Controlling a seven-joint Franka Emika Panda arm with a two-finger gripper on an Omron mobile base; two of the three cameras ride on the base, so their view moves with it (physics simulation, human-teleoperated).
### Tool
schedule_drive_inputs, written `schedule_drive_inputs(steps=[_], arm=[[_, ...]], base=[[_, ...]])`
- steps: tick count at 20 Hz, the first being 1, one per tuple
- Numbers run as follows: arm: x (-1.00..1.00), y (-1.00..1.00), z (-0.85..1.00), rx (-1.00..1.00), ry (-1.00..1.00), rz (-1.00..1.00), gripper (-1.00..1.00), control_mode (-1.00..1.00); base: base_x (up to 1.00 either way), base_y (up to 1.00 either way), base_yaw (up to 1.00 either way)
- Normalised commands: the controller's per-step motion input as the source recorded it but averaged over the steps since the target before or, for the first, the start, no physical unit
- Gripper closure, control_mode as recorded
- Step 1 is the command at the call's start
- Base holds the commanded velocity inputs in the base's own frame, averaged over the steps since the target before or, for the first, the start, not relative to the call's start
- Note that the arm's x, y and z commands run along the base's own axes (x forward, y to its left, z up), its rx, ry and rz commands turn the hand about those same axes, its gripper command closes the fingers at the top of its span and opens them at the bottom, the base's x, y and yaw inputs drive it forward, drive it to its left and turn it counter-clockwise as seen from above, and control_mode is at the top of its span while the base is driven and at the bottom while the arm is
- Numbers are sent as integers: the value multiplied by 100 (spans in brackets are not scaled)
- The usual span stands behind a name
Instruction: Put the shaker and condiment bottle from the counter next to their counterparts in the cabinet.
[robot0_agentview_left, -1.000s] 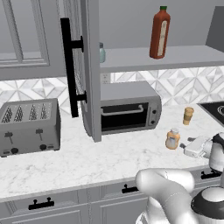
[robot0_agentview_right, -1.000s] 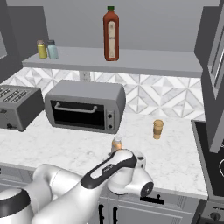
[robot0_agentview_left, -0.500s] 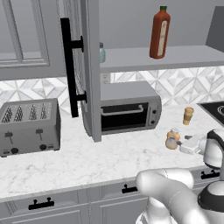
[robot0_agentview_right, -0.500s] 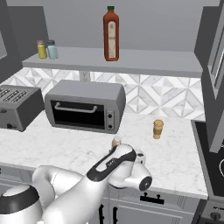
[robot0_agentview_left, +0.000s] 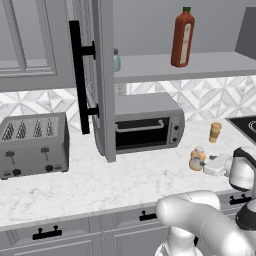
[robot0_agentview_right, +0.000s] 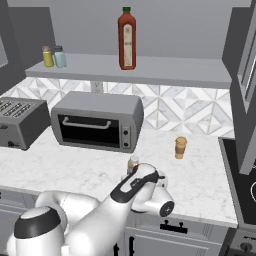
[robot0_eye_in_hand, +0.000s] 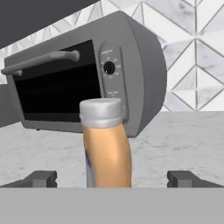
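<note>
Since one second ago, our hand comes nearer to the bottle (robot0_agentview_left: 197, 158) on the counter (robot0_agentview_left: 125, 182), while the other things keep their places. Now our claw (robot0_eye_in_hand: 112, 178) stands wide open, with one finger tip (robot0_eye_in_hand: 40, 178) on each side of the bottle and not touching it; we grip nothing.

We take the oven (robot0_agentview_left: 146, 122) as the landmark. The bottle, orange with a pale cap, stands upright on the counter in front of the oven's right end, near its knob panel. In the left base view our hand (robot0_agentview_left: 220, 164) is just beside the bottle, on its right. A small tan cylinder (robot0_agentview_left: 215, 132) stands further right of the oven, near the tiled wall. The toaster (robot0_agentview_left: 33, 144) stands well apart on the oven's left.

Above the oven is the cabinet shelf (robot0_agentview_right: 150, 74). The tall red bottle (robot0_agentview_right: 127, 38) stands on it above the oven's right part. The pale teal shaker (robot0_agentview_right: 60, 56) stands on the shelf above the oven's left end, just beside a small yellow one (robot0_agentview_right: 47, 56). The cabinet door (robot0_agentview_left: 100, 75) hangs open in front of the oven's left side.
</note>
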Motion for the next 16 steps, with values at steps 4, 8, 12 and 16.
schedule_drive_inputs(steps=[4, 8, 12, 16], arm=[[15, -5, -8, 0, 0, 0, -100, -100], [21, 0, 0, 0, 3, 0, -100, -100], [16, 0, 0, 0, 3, 0, -100, -100], [7, 3, -3, 0, 4, 0, -100, -100]], base=[[0, 0, 0], [0, 0, 0], [0, 0, 0], [0, 0, 0]])
